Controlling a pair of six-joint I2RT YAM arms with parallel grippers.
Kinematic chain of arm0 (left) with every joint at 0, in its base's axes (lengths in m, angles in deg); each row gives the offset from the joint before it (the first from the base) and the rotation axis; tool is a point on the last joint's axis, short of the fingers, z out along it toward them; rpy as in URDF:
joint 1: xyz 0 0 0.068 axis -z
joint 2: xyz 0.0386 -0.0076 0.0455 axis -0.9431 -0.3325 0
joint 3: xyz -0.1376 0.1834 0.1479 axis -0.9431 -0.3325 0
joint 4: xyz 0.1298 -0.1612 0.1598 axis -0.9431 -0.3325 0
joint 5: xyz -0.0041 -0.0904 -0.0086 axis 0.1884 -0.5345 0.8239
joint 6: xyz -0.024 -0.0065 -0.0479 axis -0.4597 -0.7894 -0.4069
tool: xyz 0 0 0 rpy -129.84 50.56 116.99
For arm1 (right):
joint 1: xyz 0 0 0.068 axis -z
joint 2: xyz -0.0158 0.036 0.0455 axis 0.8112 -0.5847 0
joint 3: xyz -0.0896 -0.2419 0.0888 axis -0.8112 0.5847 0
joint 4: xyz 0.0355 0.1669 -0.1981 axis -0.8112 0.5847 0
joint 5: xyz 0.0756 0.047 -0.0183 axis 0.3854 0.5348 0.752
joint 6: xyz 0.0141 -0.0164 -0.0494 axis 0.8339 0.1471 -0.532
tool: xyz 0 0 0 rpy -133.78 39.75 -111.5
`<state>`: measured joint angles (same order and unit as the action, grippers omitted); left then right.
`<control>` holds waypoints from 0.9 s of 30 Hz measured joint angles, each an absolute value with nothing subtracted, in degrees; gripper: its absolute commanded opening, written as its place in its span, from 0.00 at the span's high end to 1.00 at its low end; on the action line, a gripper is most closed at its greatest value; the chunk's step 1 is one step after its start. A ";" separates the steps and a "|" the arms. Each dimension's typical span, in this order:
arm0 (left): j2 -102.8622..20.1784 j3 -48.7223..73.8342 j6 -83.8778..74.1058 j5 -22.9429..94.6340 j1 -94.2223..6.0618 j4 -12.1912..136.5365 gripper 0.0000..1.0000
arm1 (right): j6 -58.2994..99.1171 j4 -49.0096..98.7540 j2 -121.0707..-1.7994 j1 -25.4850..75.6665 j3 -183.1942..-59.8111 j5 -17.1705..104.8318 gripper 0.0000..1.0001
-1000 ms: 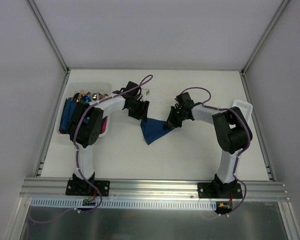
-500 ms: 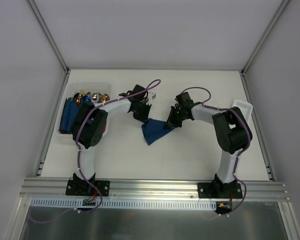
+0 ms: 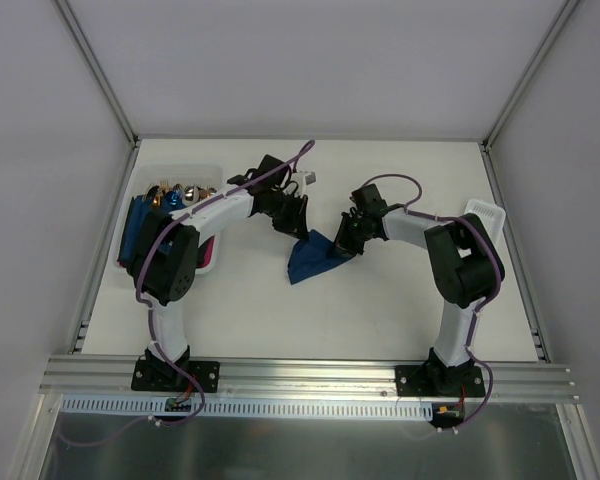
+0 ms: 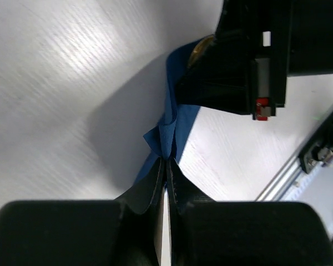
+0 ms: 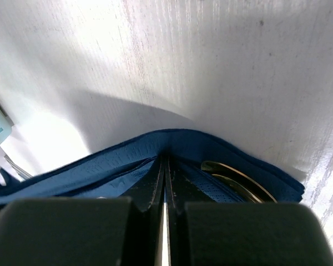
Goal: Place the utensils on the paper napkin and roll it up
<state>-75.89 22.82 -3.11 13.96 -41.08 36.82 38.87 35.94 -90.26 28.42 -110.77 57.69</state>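
- Rising from the near edge of the white table (image 3: 380,310), two arms are seen, the left arm (image 3: 168,262) and the right arm (image 3: 467,262), both bent inward toward the middle.
- One paper napkin (image 3: 313,258), dark navy, is found at the middle of the table, bunched up between the two grippers and not laid flat.
- The left gripper (image 4: 166,165) is clamped on a gathered edge of the napkin, its jaws pressed together on the paper.
- The right gripper (image 5: 165,166) is likewise pinched tight on a fold of the napkin, near the left one.
- One coppery-gold utensil (image 5: 233,180) is seen tucked inside that fold; any others are hidden.
- Farther back on the left, one white tray (image 3: 180,168) is seen, filled with dark blue rolls (image 3: 138,228) with metallic heads; their number cannot be told.
- At the far right, one white basket (image 3: 485,212) is seen.
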 measured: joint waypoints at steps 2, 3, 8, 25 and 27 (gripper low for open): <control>-75.93 22.82 -4.01 11.07 -41.06 36.58 1.00 | 39.02 35.96 -90.26 28.42 -110.77 57.60 1.00; -75.95 22.82 -4.44 10.00 -41.06 36.56 1.00 | 39.09 35.96 -90.26 28.42 -110.77 57.58 1.00; -76.48 21.81 -6.63 3.62 -41.06 36.69 1.00 | 39.72 36.02 -90.26 28.42 -110.73 57.42 1.00; -81.02 15.39 -8.40 -1.21 -35.60 39.45 1.00 | 41.58 36.09 -89.85 28.22 -109.94 57.40 1.00; -81.94 15.37 -8.94 -0.36 -34.83 39.91 1.00 | 41.67 36.09 -89.69 28.15 -109.72 57.40 1.00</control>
